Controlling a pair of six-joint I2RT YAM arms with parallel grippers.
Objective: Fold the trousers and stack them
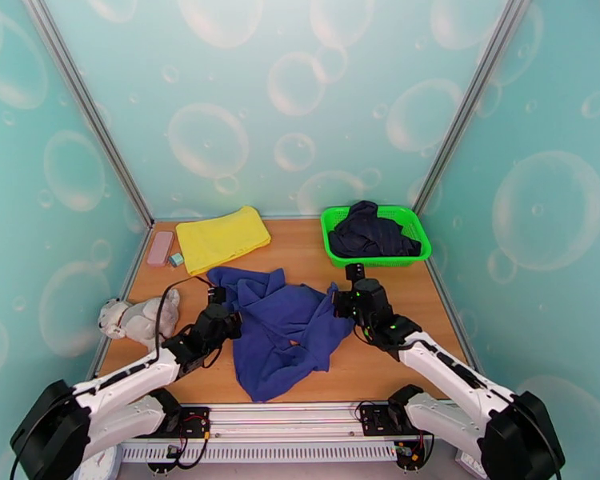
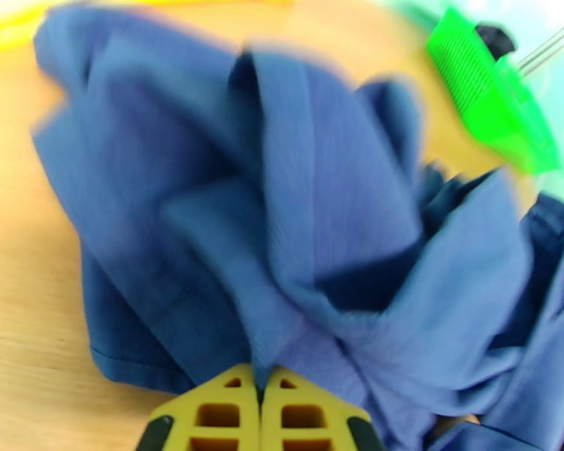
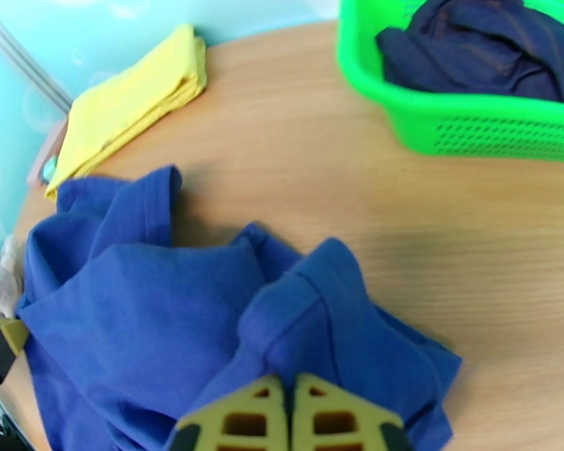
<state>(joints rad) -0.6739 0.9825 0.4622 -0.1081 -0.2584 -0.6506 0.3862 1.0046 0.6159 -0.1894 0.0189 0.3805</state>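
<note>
The royal-blue trousers [image 1: 280, 330] lie crumpled in the middle of the wooden table, with folds bunched up between the two arms. My left gripper [image 1: 222, 306] is at their left edge. In the left wrist view its yellow fingers [image 2: 207, 411] are pressed together with a ridge of blue cloth [image 2: 312, 219] pinched between them. My right gripper [image 1: 342, 298] is at the right edge. In the right wrist view it [image 3: 288, 388] is shut on a raised fold of the trousers [image 3: 154, 310].
A folded yellow cloth [image 1: 222, 238] lies at the back left, with a pink case [image 1: 160, 248] beside it. A green basket [image 1: 329, 234] at the back right holds a dark navy garment [image 1: 372, 230]. A plush toy [image 1: 140, 318] lies by the left wall.
</note>
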